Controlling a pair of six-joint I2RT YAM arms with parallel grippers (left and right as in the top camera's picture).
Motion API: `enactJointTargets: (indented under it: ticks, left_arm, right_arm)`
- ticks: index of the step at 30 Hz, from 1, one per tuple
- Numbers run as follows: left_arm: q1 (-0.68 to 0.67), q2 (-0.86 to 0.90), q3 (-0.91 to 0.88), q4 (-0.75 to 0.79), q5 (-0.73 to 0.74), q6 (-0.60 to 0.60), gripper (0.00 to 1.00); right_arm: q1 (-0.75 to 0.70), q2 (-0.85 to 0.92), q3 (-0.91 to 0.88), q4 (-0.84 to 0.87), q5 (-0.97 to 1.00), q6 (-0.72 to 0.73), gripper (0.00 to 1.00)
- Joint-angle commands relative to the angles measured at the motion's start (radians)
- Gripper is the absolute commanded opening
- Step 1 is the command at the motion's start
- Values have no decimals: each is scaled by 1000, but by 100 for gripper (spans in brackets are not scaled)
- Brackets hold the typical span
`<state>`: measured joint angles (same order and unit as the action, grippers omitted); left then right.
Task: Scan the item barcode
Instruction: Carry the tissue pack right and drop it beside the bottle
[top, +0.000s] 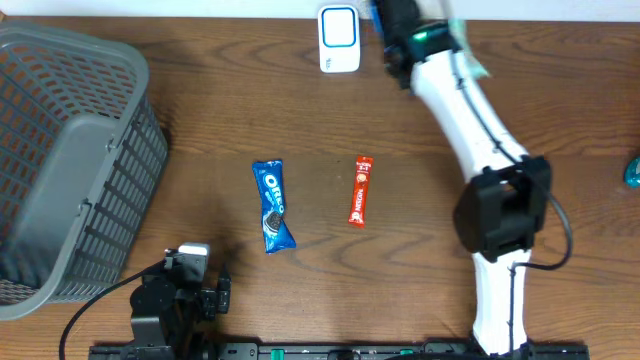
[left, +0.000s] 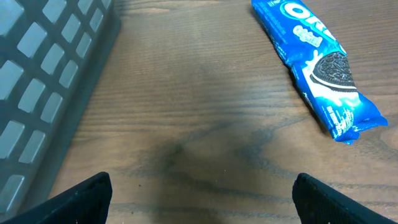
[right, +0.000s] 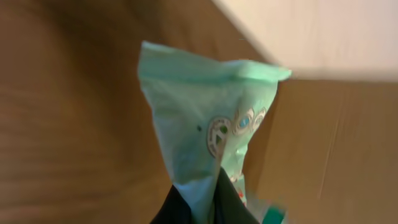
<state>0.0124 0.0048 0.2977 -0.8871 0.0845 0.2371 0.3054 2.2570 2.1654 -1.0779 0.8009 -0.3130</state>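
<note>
The thing I'm holding is a mint-green crinkly plastic snack packet. It's pinched by its lower end in my right gripper, jaws clamped tight on the film, with the packet poking up through the middle of the right wrist frame. In the overhead view it's at the top edge, right of centre, just beside the white boxy scanner with the blue-framed window.

My read is that I'm past the scanning step: packet lifted and on its way to the right, away from the scanner. I can't spot the barcode though, since the side I see only shows a round logo. The next move probably calls for putting the packet down at the right side of the table.

My left gripper is spread wide with nothing in it, low in the overhead's lower left. The blue Oreo cookie wrapper and grey plastic mesh basket are nearby.
</note>
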Motion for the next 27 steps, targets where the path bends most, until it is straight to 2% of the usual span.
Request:
enactJointTargets:
  ticks: [1, 6, 14, 21, 23, 27]
  left_arm:
    - [4, 0, -2, -3, 9, 9, 93]
    - [4, 0, -2, -3, 9, 9, 93]
    - [4, 0, -2, -3, 9, 9, 93]
    - [4, 0, -2, -3, 9, 9, 93]
    - [4, 0, -2, -3, 9, 9, 93]
    - [4, 0, -2, -3, 9, 10, 93]
  right_arm:
    - [-151, 6, -11, -62, 6, 261, 1]
    - [-335, 13, -43, -60, 1, 360, 1]
    - [-570, 19, -127, 71, -68, 346, 1]
    - [-668, 19, -261, 180, -176, 342, 4]
    - [-680, 19, -307, 220, -146, 347, 12]
    - [-698, 19, -354, 240, -58, 406, 11]
